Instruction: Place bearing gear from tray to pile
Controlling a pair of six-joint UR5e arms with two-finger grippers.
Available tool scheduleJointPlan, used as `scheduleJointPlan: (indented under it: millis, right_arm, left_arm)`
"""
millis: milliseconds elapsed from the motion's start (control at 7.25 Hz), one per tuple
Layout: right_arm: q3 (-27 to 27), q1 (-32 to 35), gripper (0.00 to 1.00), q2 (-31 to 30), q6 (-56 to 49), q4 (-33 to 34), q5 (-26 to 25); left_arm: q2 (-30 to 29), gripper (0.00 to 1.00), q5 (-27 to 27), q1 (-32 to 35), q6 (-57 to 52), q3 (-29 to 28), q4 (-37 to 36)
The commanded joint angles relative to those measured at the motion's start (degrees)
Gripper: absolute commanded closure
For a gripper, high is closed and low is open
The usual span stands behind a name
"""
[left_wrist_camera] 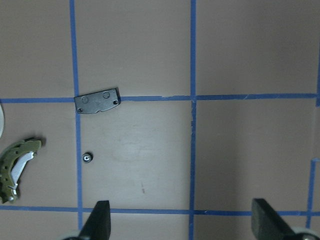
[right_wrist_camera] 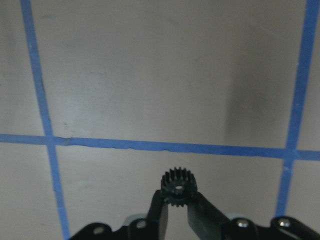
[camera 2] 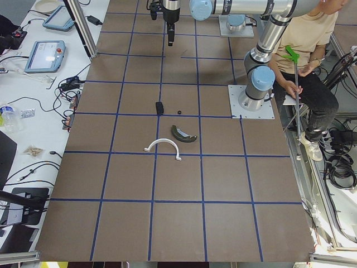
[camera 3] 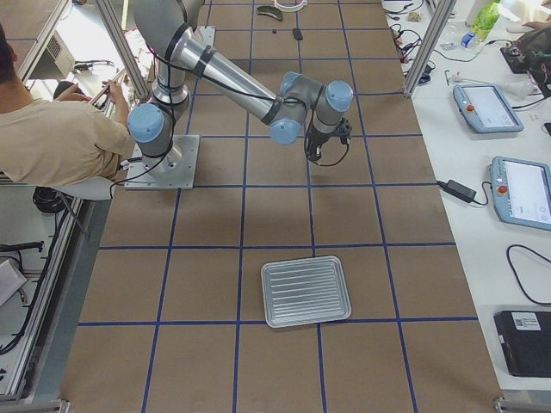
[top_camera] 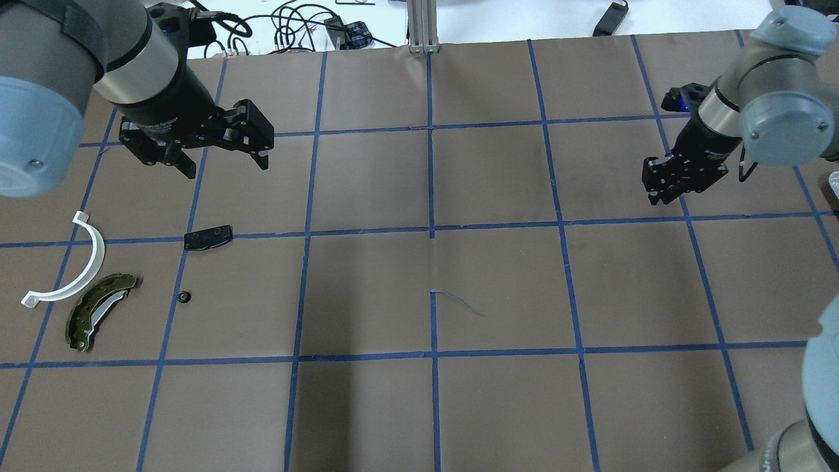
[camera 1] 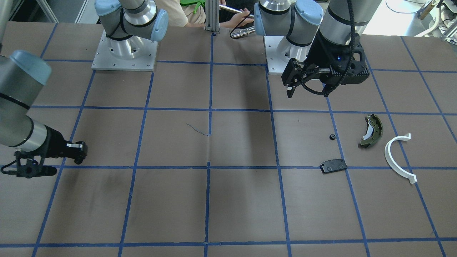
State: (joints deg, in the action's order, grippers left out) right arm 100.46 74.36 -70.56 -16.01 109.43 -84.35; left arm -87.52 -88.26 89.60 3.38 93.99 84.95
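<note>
Look from the robot's right end of the table. The ribbed metal tray [camera 3: 306, 291] lies nearest, flat on the brown-papered table [top_camera: 498, 282].

Beyond it the right gripper [right_wrist_camera: 178, 202] hangs above the paper, beside a blue tape line. Its fingertips are pinched onto the bearing gear [right_wrist_camera: 179, 187], a small black toothed wheel gripped at its rim. So your gear is in the air, well apart from both the tray and the pile [camera 2: 183, 134].

The pile lies farthest off, at the table's other end. In it, a dark olive brake shoe [top_camera: 88, 314] sits just beside a white half-ring [top_camera: 101, 252]. A flat black pad [top_camera: 208, 237] lies on a tape line, and a small black round part [top_camera: 185, 297] lies between the pad and the shoe, touching neither.

The left gripper [top_camera: 226, 167] hangs above the table near the pad, on the side toward the table's middle. Its jaws are spread wide and grip nothing.
</note>
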Motion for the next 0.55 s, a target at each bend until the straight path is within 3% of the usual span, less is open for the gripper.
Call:
scheduleJointPlan:
  millis: [0,414]
  right_arm:
    - [0.27,10.49,1.0,-0.19,14.8,0.95,3.91]
    - [0.35,23.42,1.0,2.0,33.72,8.93,8.58]
  left_arm:
    - [-0.2,0.0,0.28,0.04,-1.97,-0.29,3.35]
    - [-0.2,0.0,0.28,-0.04,-2.85,-0.3,3.91]
